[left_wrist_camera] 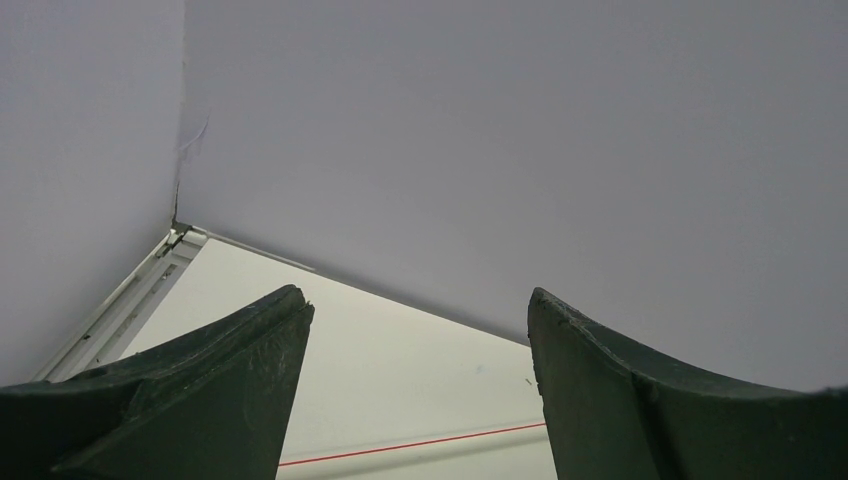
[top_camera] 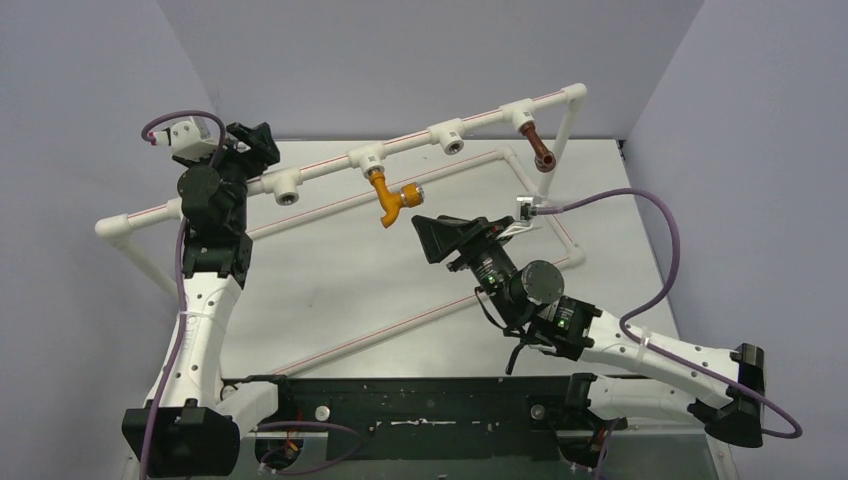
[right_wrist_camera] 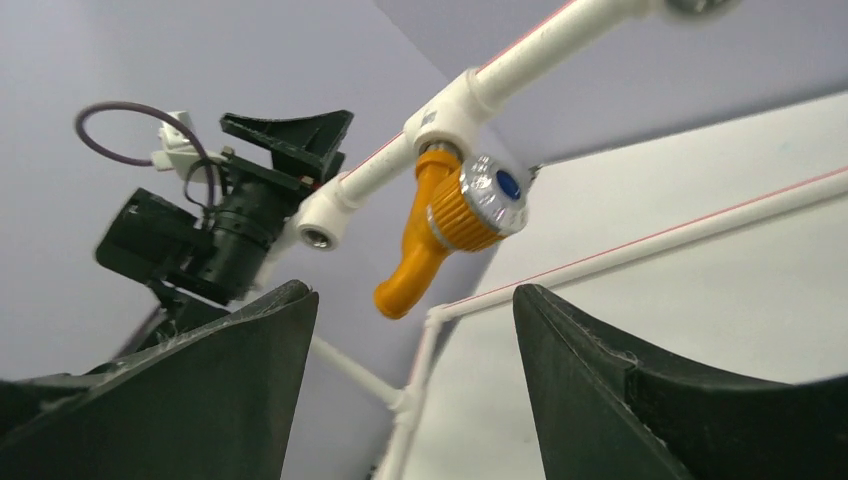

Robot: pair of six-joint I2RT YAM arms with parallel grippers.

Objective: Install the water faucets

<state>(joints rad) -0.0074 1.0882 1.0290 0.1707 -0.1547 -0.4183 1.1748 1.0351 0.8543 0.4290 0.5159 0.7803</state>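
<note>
Top view: orange-yellow faucet [top_camera: 390, 200] hangs spout-down from a white tee of the pipe frame [top_camera: 320, 170] at frame centre. The dark reddish-brown faucet [top_camera: 540, 148] hangs from the tee at upper right, near the frame's corner. Right end effector [top_camera: 428, 232], centre-right over the bench [top_camera: 330, 290], is spread & empty, close to the lower right of the orange-yellow faucet, which in the right wrist view sits beyond the gap btwn the fingers. Left end effector [top_camera: 252, 140], upper left by the pipe, is likewise spread, holding nothing.
</note>
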